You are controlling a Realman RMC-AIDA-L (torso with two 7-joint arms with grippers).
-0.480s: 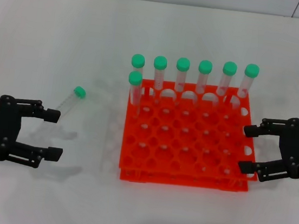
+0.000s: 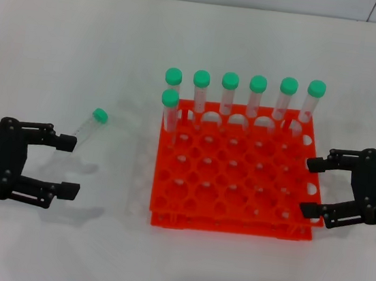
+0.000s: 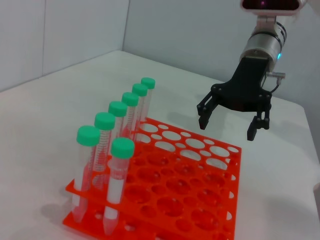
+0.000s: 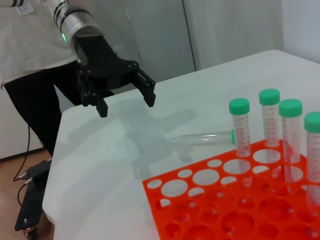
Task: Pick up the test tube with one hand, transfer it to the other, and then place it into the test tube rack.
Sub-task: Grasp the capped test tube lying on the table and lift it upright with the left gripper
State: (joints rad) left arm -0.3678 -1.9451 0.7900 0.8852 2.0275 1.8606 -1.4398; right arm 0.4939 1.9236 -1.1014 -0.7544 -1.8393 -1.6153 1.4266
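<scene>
Test tube (image 2: 88, 126) lies on its side on the white table (image 2: 83, 45), green cap pointing away from me, just beyond the far fingertip of my left gripper (image 2: 63, 166) and not touching it. My left fingers (image 2: 57, 142) are spread wide with nothing between them, hovering low over the table; in the right wrist view that same gripper (image 4: 125, 97) hangs released above the table, with the tube (image 4: 202, 137) lying past its fingertips, between them and the rack. My right gripper (image 2: 314, 187) is also released, empty, its two fingertips (image 2: 310, 210) reaching over the right edge of the orange test tube rack (image 2: 234, 180); the left wrist view shows it (image 3: 227, 122) above that side of the rack (image 3: 170, 185). Seven other green-capped tubes (image 2: 229, 94) stand upright in the rack's holes: six in the back row, farthest from my fingers, and one in the next row at the corner nearest my left gripper.
</scene>
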